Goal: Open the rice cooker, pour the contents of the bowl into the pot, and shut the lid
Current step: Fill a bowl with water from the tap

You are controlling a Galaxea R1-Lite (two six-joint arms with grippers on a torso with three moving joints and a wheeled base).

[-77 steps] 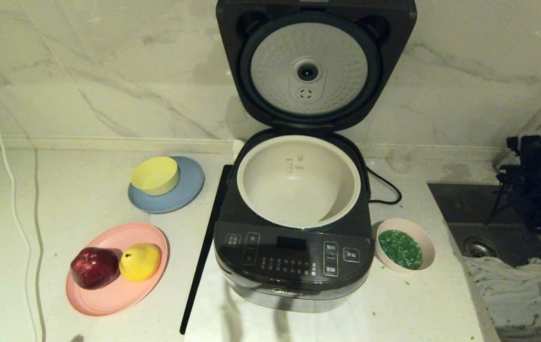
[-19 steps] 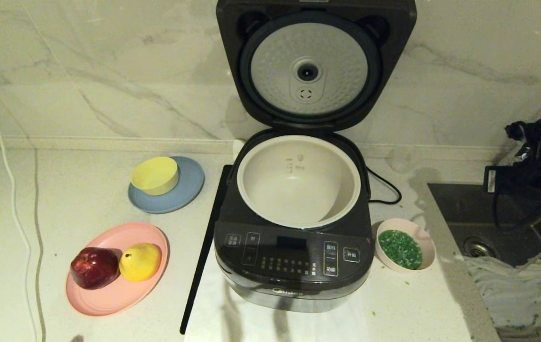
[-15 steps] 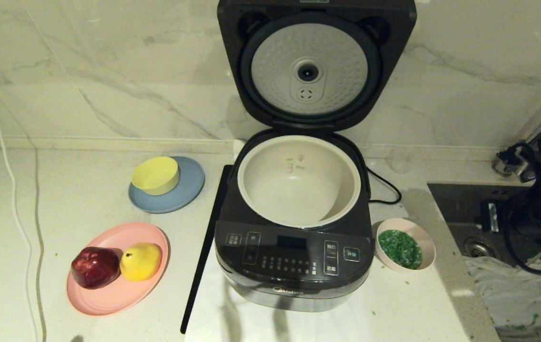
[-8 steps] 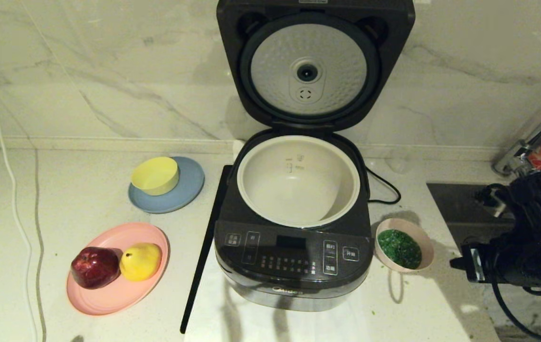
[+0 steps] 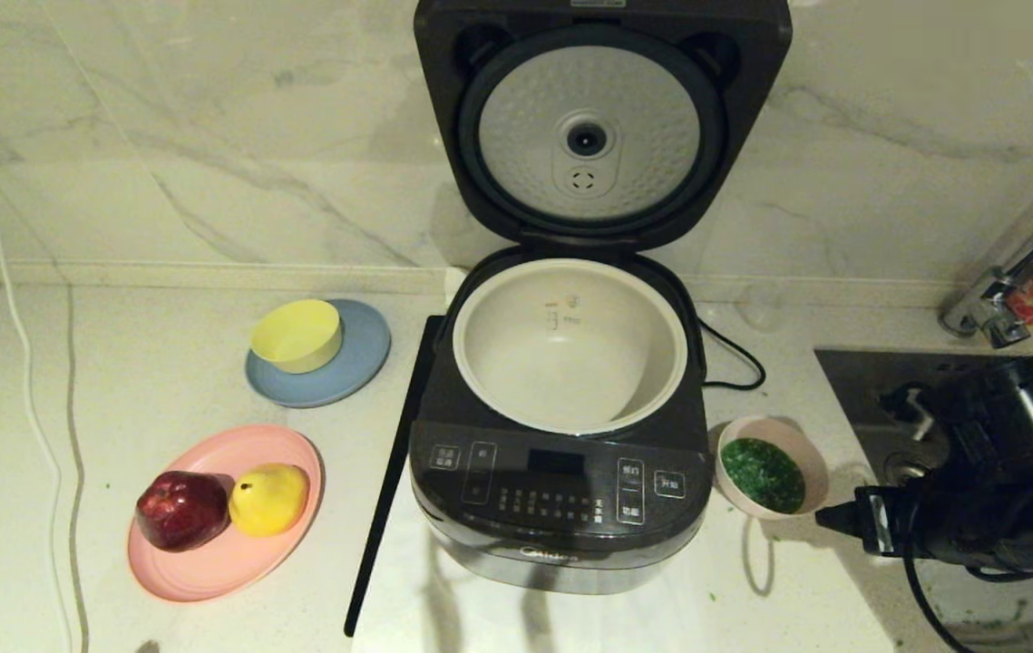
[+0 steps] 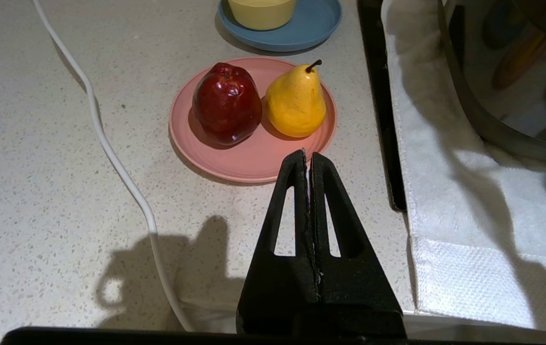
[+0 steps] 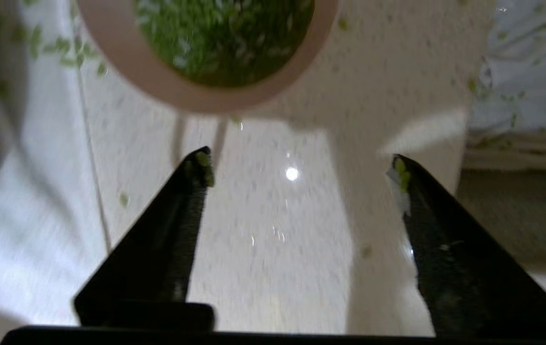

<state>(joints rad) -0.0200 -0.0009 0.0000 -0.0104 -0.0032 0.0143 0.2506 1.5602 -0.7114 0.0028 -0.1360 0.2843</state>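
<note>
The dark rice cooker stands mid-counter with its lid swung up, the dimpled silver disc facing me. Inside sits the off-white pot, nothing in it. The pale pink bowl rests just right of the cooker, holding the green chopped contents. My right gripper hovers low beside the bowl's right side; in the right wrist view it is open, empty, a short way from the bowl, green bits stuck to its fingertips. My left gripper is shut, parked above the counter near the pink plate.
A pink plate with a red apple and yellow pear lies front left. A yellow bowl sits on a blue plate. The sink and a cloth lie right. A white cable runs along the left.
My right arm has swung across from above the sink to the counter beside the bowl, and its gripper has gone from shut to open. The bowl and cooker have not moved.
</note>
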